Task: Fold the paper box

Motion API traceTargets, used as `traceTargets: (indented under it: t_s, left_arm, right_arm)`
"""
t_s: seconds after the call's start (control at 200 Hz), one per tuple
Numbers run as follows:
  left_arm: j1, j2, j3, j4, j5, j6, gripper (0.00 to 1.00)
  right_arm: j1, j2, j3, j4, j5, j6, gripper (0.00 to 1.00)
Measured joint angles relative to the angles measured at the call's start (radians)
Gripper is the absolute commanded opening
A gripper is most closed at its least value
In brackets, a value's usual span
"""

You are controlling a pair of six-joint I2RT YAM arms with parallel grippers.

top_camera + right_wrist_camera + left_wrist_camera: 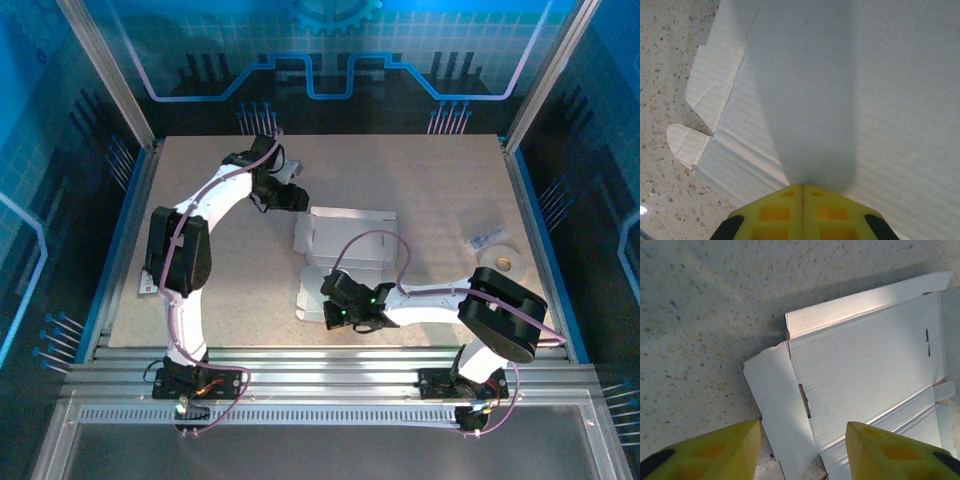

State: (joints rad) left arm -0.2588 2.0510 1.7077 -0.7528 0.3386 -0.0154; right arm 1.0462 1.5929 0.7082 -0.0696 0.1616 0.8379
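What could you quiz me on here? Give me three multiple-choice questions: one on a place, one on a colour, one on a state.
1. Where is the tape roll relative to the paper box in the top view?
A. left of it
B. right of it
C. on top of it

2. What colour is the paper box's upward face?
A. whitish
B. green
C. black

3. How is the left gripper?
A. open
B. shut
C. shut on the tape roll

Answers:
1. B, the roll lies apart on the right arm's side.
2. A, both wrist views show a pale face.
3. A, its yellow jaws stand apart above the sheet.
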Motion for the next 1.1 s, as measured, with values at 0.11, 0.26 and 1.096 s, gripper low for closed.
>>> traceTargets:
  t_s: [0.11, 0.26, 1.096]
  left_arm:
    - [0.0, 0.083, 0.086, -0.093, 0.0, 0.021, 0.51]
    - [0.002, 0.18, 0.192, -0.195, 0.0, 0.043, 0.52]
    - [0.011, 0.447, 0.527, -0.507, 0.089, 0.109, 0.26]
  right_arm:
    - [0.0, 0.0, 0.0, 0.0, 0.001, 0.0, 0.0]
    - [0.0, 0.0, 0.0, 0.0, 0.001, 0.0, 0.0]
    - [0.0, 0.016, 0.02, -0.011, 0.003, 0.0, 0.0]
